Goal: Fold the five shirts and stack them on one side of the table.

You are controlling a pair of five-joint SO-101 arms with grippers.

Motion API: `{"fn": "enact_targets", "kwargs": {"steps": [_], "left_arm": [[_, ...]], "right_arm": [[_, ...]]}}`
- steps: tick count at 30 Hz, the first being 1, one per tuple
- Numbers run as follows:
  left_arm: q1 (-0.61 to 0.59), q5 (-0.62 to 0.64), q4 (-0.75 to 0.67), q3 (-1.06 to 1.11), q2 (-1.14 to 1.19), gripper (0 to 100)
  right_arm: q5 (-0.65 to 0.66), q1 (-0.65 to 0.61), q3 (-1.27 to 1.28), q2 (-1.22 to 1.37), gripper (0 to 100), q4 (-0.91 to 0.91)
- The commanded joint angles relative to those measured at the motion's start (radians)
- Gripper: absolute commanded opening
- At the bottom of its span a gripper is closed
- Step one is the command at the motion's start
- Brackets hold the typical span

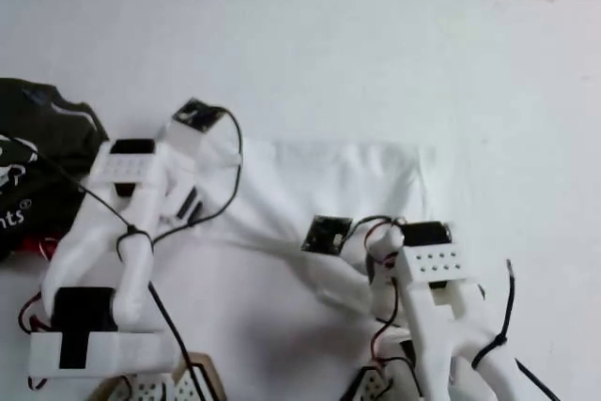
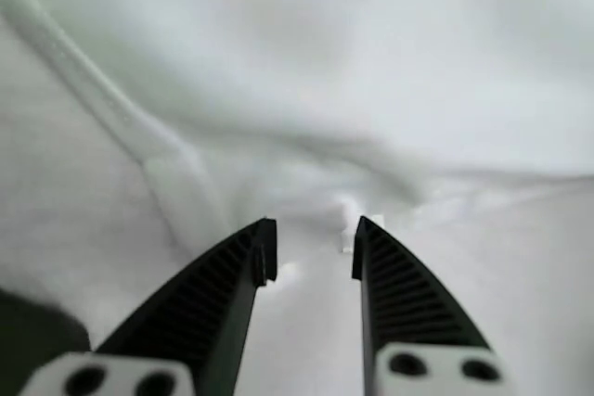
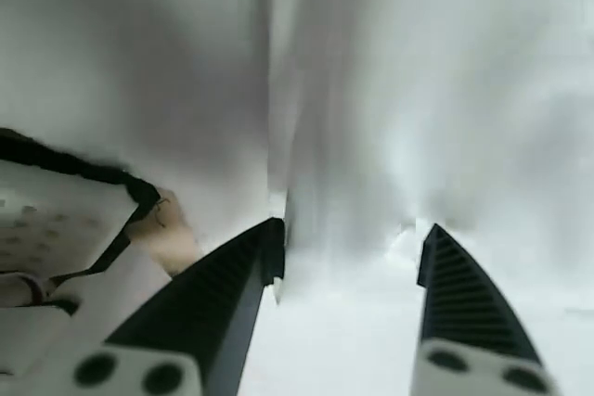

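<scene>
A white shirt (image 1: pixel 329 190) lies spread in the middle of the white table (image 1: pixel 394 63), its near part drawn into a fold. My left gripper (image 1: pixel 216 152) is down at the shirt's left edge. In the left wrist view that gripper (image 2: pixel 313 249) is open by a narrow gap, tips on rumpled white cloth (image 2: pixel 306 71) beside a raised seam (image 2: pixel 167 173). My right gripper (image 1: pixel 364 265) is at the shirt's near edge. In the right wrist view it (image 3: pixel 353 252) stands open and wide over white cloth (image 3: pixel 445 90), with nothing clearly pinched.
A dark shirt pile (image 1: pixel 42 161) with white print sits at the table's left edge, close to the left arm. Black cables (image 1: pixel 169 316) run from both arm bases up toward the wrists. Bare table stretches across the back and right.
</scene>
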Motion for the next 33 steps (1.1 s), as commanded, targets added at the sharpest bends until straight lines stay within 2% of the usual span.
{"fn": "enact_targets", "kwargs": {"steps": [1, 5, 7, 10, 12, 14, 16, 20, 23, 29, 33], "left_arm": [[-0.002, 0.026, 0.084, -0.142, -0.032, 16], [0.005, 0.064, 0.166, -0.308, -0.029, 16], [0.011, 0.064, 0.166, -0.363, -0.021, 16], [0.043, 0.064, 0.169, -0.438, 0.074, 13], [0.068, 0.066, 0.172, -0.493, 0.186, 2], [0.078, 0.091, 0.172, -0.561, 0.305, 5], [0.080, 0.121, 0.172, -0.631, 0.419, 3], [0.083, 0.133, 0.176, -0.757, 0.591, 3], [0.075, 0.133, 0.212, -0.834, 0.666, 3], [0.000, 0.135, 0.279, -0.974, 0.772, 3], [-0.044, 0.127, 0.336, -1.099, 0.861, 3]], "right_arm": [[0.005, 0.004, -0.178, -0.036, 23.8, 0.159], [-0.006, 0.005, -0.436, -0.128, 23.3, 0.341], [-0.089, 0.007, -0.535, -0.166, 18.4, 0.343], [-0.278, 0.005, -0.586, -0.174, 0.3, 0.202], [-0.370, 0.007, -0.548, -0.139, 4.6, 0.068], [-0.385, 0.001, -0.502, -0.051, 2.8, -0.062], [-0.393, 0.007, -0.479, 0.077, 1.8, -0.193], [-0.525, 0.028, -0.526, 0.360, 1.9, -0.358], [-0.583, 0.054, -0.618, 0.550, 1.9, -0.392], [-0.588, 0.134, -0.845, 0.898, 2.0, -0.386], [-0.588, 0.127, -1.019, 1.092, 2.0, -0.337]]}}
